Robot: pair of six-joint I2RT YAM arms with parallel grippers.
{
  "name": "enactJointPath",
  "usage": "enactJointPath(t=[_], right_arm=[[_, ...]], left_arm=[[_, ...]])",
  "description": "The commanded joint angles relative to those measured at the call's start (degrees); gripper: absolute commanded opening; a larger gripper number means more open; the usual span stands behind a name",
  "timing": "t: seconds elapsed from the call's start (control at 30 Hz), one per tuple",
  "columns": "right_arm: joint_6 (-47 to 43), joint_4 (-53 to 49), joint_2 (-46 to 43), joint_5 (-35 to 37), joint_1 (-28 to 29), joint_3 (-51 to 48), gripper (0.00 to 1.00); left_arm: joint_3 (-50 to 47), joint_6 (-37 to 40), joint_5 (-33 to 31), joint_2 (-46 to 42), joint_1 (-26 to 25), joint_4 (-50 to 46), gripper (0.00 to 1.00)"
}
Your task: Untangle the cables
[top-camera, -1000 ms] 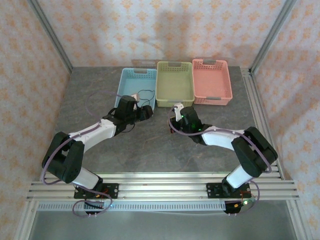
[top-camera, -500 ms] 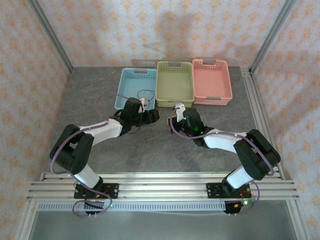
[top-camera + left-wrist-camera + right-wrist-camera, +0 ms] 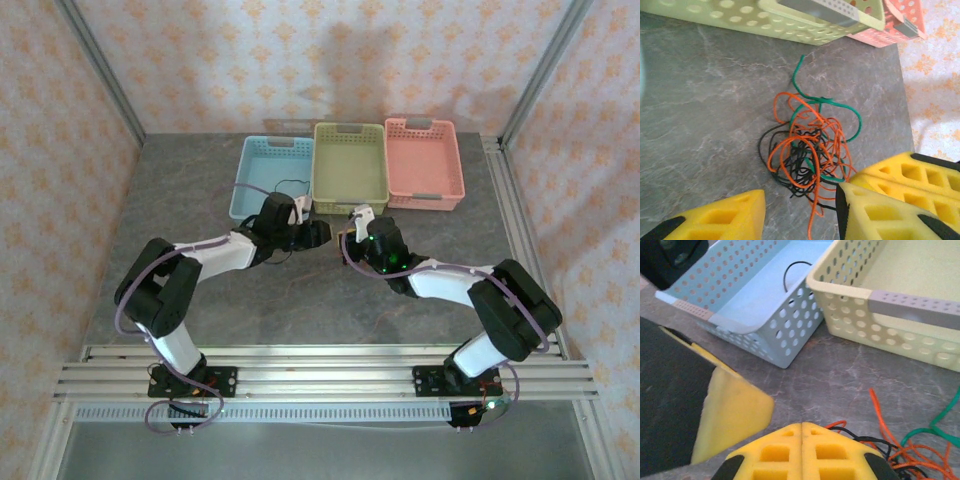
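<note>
Cables (image 3: 807, 150) lay just ahead of my left gripper (image 3: 800, 202), between its partly open, empty jaws. My right gripper (image 3: 802, 434), jaws pressed together, flanked the tangle; grip uncertain.

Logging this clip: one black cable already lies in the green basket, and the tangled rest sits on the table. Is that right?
Not quite. The black cable lies in the blue basket, not the green basket; the right wrist view shows it. The tangled rest does sit on the table.
</note>
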Motion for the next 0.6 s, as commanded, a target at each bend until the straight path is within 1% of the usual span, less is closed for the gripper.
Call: enactJointPath(t=[0.0,0.2,0.33,0.57], right_arm=[[0.8,0.5,-1.6,4.5,-0.4,-0.6,0.0],[1.3,0.7,-1.8,5.0,-0.9,-0.9,0.0],[1.9,1.1,-1.9,4.9,-1.3,-1.2,0.0],[2.7,1.5,-1.5,4.2,-1.8,-1.2,0.0]], left_arm=[[2.5,1.3,2.1,0.8,-0.9,-0.2,0.42],[4.3,1.5,3.4,2.6,-1.4,-1.8,0.41],[5.4,1.4,1.8,3.1,-1.5,-4.3,0.4],[8.8,1.2,4.2,6.9,-1.5,-7.6,0.38]])
